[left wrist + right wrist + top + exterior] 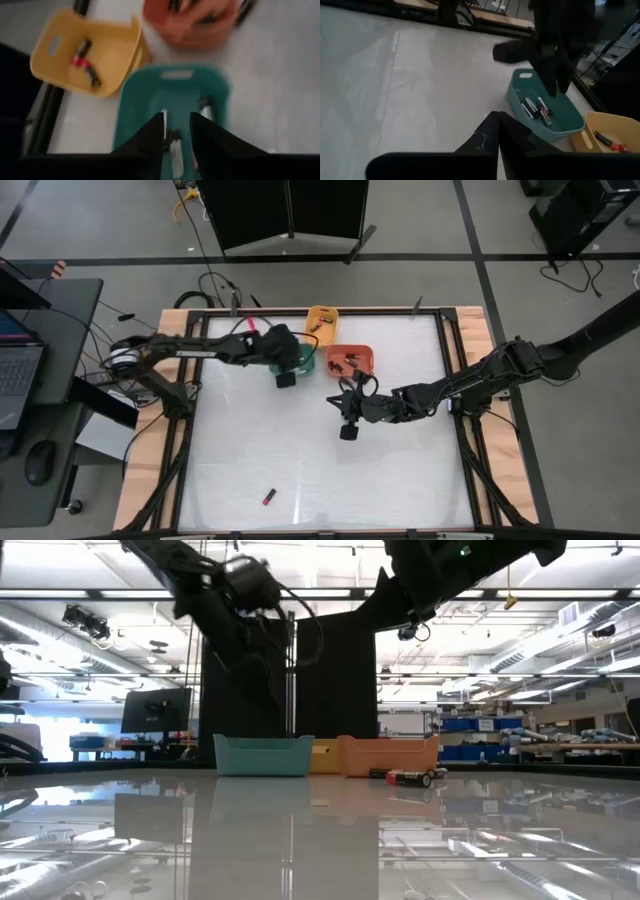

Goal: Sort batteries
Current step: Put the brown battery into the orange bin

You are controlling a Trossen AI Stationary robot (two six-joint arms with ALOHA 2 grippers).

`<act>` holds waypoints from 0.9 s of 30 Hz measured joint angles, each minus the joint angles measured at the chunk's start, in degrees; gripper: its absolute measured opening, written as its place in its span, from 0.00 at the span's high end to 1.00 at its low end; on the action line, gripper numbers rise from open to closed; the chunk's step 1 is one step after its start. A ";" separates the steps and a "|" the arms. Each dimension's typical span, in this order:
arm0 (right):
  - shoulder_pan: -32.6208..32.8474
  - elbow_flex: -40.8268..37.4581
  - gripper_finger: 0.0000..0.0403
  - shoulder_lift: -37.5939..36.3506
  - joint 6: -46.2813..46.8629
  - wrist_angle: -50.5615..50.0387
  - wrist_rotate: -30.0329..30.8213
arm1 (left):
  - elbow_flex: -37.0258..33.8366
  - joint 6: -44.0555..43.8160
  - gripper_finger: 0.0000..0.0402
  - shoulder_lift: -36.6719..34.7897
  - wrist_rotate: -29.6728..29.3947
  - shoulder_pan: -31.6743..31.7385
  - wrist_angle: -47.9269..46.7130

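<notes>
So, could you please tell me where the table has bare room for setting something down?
The wide near half is bare apart from one red battery by the front edge. The strip left of the teal bin is also free. It is crowded at the back, where the yellow bin and orange bin cluster beside both grippers.

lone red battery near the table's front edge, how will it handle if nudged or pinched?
The red battery is a small cylinder lying on its side on the glossy table, so it would probably roll if nudged sideways. It looks rigid. Being thin, it may slip from a pinch.
</notes>
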 joint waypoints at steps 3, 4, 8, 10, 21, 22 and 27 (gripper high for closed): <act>-0.19 -0.92 0.98 0.20 0.00 2.06 0.99 | -5.60 -1.74 0.81 -4.77 3.20 -0.36 5.73; -0.42 -1.66 0.98 0.22 -0.09 3.61 1.03 | -7.66 -2.08 0.83 -6.34 4.45 -0.45 8.32; -1.72 -5.22 0.97 0.31 1.38 8.60 -0.27 | -16.81 -4.81 0.90 -12.31 8.82 -2.66 20.28; -2.49 -7.10 0.97 0.31 3.04 12.22 -2.37 | -21.37 -5.45 0.92 -15.04 10.38 -4.56 26.88; -2.40 -15.65 0.95 0.79 12.40 23.12 -7.38 | -41.28 -6.43 0.96 -19.61 11.22 -16.72 69.00; -1.97 -16.19 0.94 0.79 13.74 21.83 -5.82 | -42.53 -6.64 0.96 -19.57 11.25 -17.44 70.95; -0.51 -17.26 0.93 0.81 20.32 12.36 -0.49 | -47.36 -6.75 0.96 -19.57 11.10 -20.14 76.94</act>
